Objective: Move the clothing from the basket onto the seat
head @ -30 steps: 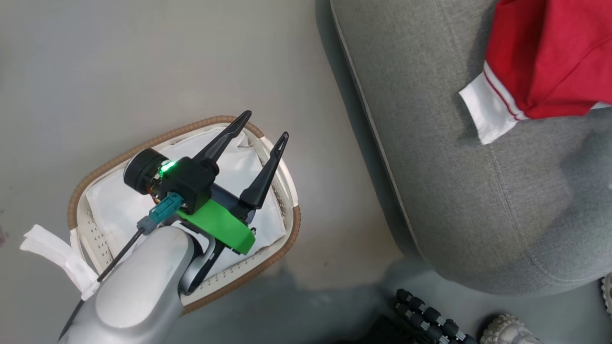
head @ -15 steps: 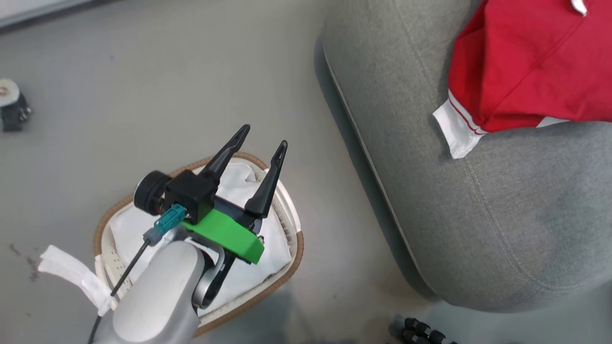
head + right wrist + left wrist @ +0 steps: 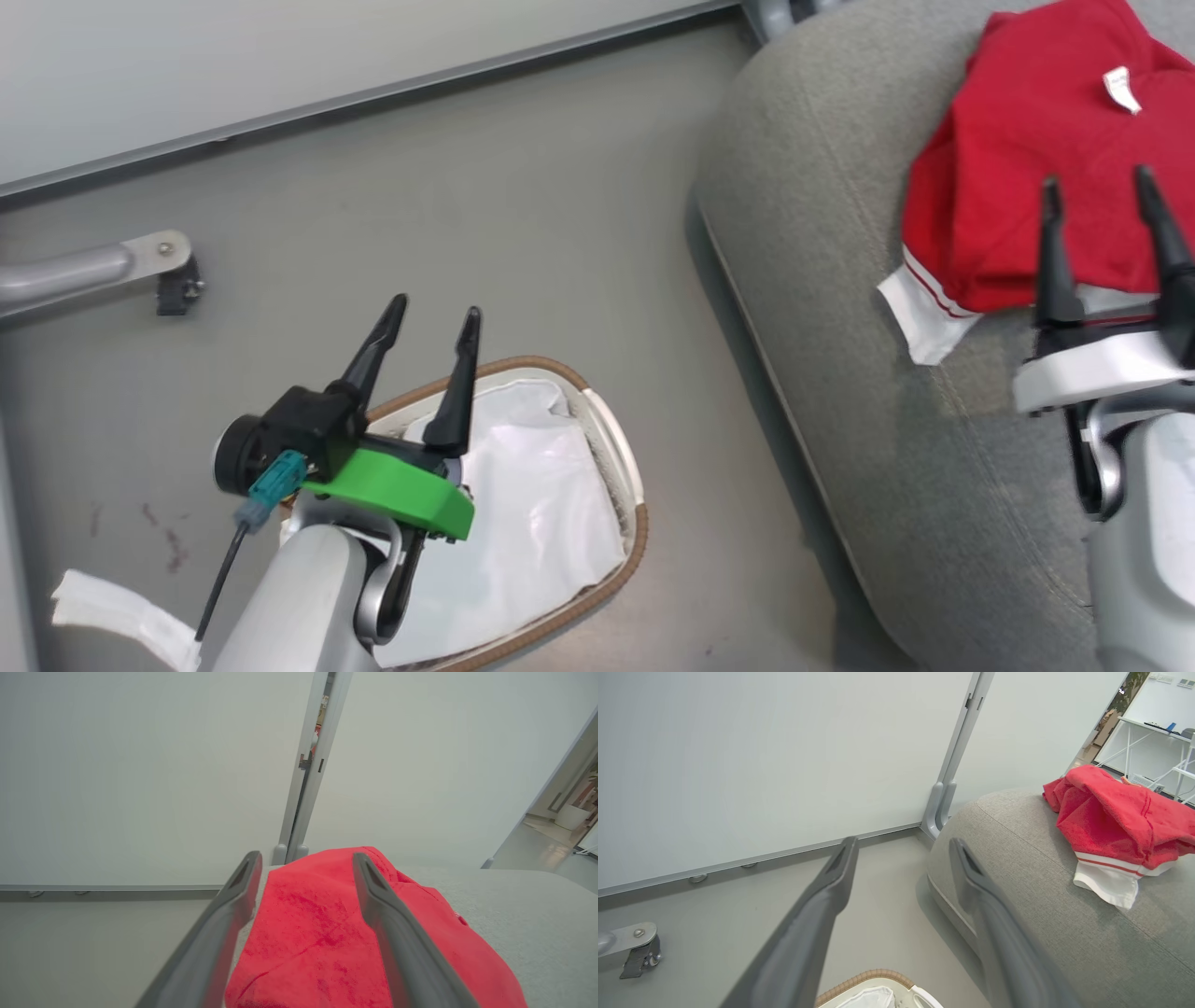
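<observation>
The red clothing [image 3: 1027, 159] lies bunched on the grey seat [image 3: 840, 308] at the upper right, a white striped cuff hanging toward the seat's edge. From the left wrist, the clothing [image 3: 1115, 816] rests on the seat [image 3: 1045, 933]. My right gripper [image 3: 1094, 187] is open just above the clothing, holding nothing; its wrist view looks over the clothing [image 3: 322, 933]. The basket [image 3: 611, 439] stands on the floor at the lower left, with its white liner showing inside. My left gripper [image 3: 434, 313] is open above the basket's far rim [image 3: 864, 977].
A white wall panel [image 3: 280, 56] with a metal base rail runs along the back. A grey metal foot with a caster [image 3: 140, 266] stands at the left. A white strip hangs on my left arm's cable.
The head camera has tilted up, so the whole picture has shifted down. My right gripper has come into view, open over the clothing on the seat.
</observation>
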You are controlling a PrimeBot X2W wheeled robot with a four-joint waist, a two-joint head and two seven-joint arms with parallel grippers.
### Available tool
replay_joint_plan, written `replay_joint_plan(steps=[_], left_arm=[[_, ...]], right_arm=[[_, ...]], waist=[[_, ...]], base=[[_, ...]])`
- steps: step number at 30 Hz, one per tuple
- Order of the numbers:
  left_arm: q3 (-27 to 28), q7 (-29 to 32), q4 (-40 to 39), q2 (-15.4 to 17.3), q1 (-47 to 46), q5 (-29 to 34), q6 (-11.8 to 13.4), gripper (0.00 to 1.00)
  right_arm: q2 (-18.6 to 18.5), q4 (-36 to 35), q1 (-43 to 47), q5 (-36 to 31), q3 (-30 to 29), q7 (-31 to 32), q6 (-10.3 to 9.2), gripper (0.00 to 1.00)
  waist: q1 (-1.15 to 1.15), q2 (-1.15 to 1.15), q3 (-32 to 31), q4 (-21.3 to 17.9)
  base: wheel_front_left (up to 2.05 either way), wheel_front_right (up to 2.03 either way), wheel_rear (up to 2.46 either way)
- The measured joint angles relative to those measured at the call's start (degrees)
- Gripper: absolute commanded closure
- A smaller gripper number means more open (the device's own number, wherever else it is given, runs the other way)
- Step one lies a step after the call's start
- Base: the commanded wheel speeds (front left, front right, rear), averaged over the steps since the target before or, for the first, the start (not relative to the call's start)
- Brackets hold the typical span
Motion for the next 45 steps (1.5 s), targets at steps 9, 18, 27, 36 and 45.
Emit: replay_joint_plan(steps=[9,18,27,36,45], left_arm=[[11.1,0.0,0.8,-2.6,4.3,4.9,0.0,0.00],[20.0,0.0,2.6,-4.0,8.6,7.8,0.0,0.00],[23.2,0.0,3.0,-4.7,14.4,8.1,0.0,0.00],[22.1,0.0,3.0,-4.7,18.8,5.1,0.0,0.00],[20.7,0.5,5.1,-5.2,19.9,2.9,0.0,1.00]], right_arm=[[2.8,4.5,-0.1,2.4,7.9,0.0,0.00,0.00],[4.3,8.2,2.4,6.8,10.4,0.0,0.00,0.00],[4.3,10.9,9.2,8.1,12.5,0.0,0.00,0.00],[4.3,11.6,13.4,8.5,12.8,0.0,0.00,0.00],[4.8,14.2,15.8,9.5,12.7,0.6,0.00,1.00]], waist=[[0.00,0.00,-3.2,6.4],[0.00,0.00,-6.7,11.3],[0.00,0.00,-11.9,13.5],[0.00,0.00,-16.3,13.9],[0.00,0.00,-17.3,14.1]], base=[[0.00,0.00,0.00],[0.00,0.00,0.00],[0.00,0.00,0.00],[0.00,0.00,0.00],[0.00,0.00,0.00]])
